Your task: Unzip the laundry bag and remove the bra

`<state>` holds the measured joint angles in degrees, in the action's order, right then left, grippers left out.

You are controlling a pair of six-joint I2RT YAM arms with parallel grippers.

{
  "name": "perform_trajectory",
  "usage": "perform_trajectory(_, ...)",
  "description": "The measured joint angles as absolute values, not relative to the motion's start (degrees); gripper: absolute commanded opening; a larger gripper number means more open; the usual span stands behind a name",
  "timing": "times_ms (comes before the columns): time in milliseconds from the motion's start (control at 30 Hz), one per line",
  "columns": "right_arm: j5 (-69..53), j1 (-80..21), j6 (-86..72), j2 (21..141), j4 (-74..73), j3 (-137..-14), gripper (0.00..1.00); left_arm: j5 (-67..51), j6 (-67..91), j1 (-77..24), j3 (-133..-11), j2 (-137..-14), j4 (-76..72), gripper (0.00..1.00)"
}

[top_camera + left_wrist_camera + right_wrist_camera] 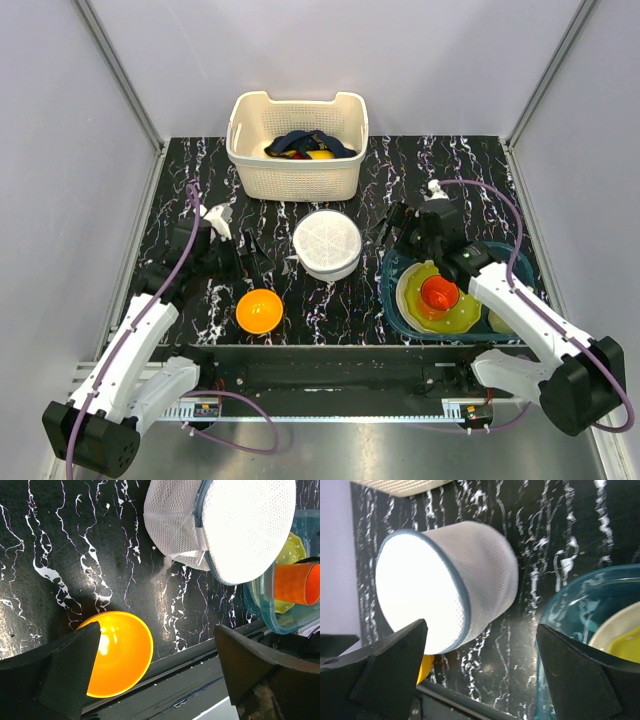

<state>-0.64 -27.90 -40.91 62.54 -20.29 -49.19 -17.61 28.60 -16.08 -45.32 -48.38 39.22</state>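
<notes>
The laundry bag (327, 243) is a round white mesh drum with a blue-grey zip rim, standing zipped shut in the middle of the black marbled table. It fills the upper right of the left wrist view (240, 525) and the upper left of the right wrist view (445, 580). A white mesh tab (167, 567) hangs from its side. My left gripper (258, 258) (157, 630) hovers open just left of the bag, apart from it. On the bag's other side my right gripper (392, 228) (481, 630) is open too, holding nothing. The bra is hidden.
A cream slotted basket (297, 160) with dark navy and yellow clothes stands behind the bag. An orange bowl (259, 310) (120, 652) sits front left. A teal tub (395, 300) (570, 610) at the right holds a yellow plate (455, 315) and an orange cup (439, 293).
</notes>
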Motion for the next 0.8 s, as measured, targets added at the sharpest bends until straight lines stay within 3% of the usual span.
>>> perform_trajectory(200, -6.9, -28.6, -43.7, 66.1, -14.1, -48.2, 1.00, -17.8, 30.0, -16.1, -44.9, -48.4, 38.0, 0.99)
perform_trajectory(267, -8.5, -28.9, -44.2, 68.6, -11.9, -48.0, 0.91, -17.9, 30.4, -16.1, -44.4, -48.4, 37.3, 0.99)
perform_trajectory(333, -9.9, -29.1, -44.6, 70.8, -9.3, -47.0, 0.77, -17.8, 31.0, -16.1, -43.7, -48.4, 36.6, 0.99)
perform_trajectory(433, -11.5, -29.2, -44.8, 72.6, -6.3, -44.9, 0.38, -17.3, 31.9, -16.1, -43.1, -49.6, 35.6, 0.99)
perform_trajectory(467, -12.1, -29.3, -45.2, 73.4, -5.5, -44.6, 0.09, -17.3, 32.1, -16.1, -43.1, -50.8, 35.0, 0.99)
perform_trajectory(500, -12.7, -29.3, -45.0, 74.2, -4.7, -44.7, 0.00, -17.3, 32.1, -16.1, -43.1, -52.1, 34.5, 0.99)
perform_trajectory(800, -15.0, -29.3, -39.0, 75.2, -4.8, -46.5, 0.00, -18.9, 31.4, -16.1, -49.5, -61.8, 33.9, 0.98)
